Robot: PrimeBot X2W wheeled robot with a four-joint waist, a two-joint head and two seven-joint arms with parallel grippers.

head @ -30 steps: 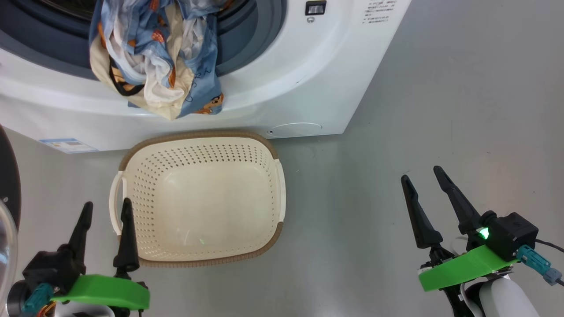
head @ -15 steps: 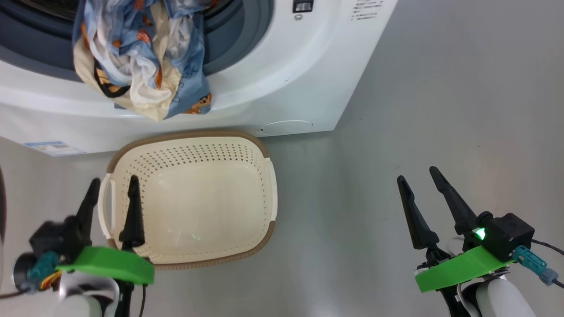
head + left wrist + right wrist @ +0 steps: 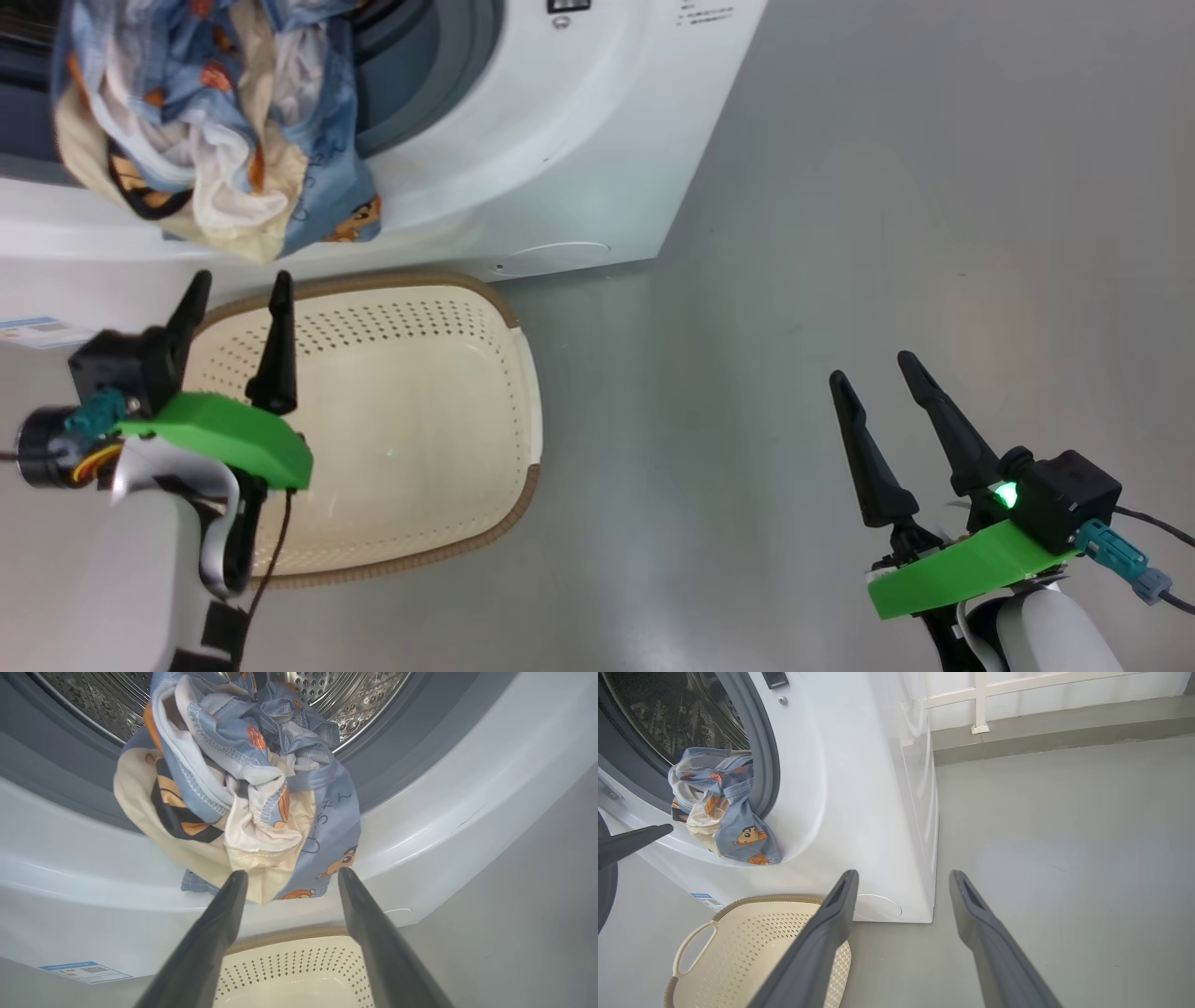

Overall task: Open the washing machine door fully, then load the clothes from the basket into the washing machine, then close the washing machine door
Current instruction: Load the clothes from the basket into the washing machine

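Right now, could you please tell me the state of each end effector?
Left end effector: open, holding nothing.
Right end effector: open, holding nothing.

Blue cartoon-print clothes (image 3: 243, 788), cream basket (image 3: 420, 439)

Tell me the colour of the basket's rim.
Brown, woven-look, round the cream perforated basket; the head view shows it best.

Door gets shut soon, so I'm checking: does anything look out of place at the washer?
Yes. The clothes hang half out of the drum, draped over the front lip of the washer; shutting now would likely trap them. The basket is empty.
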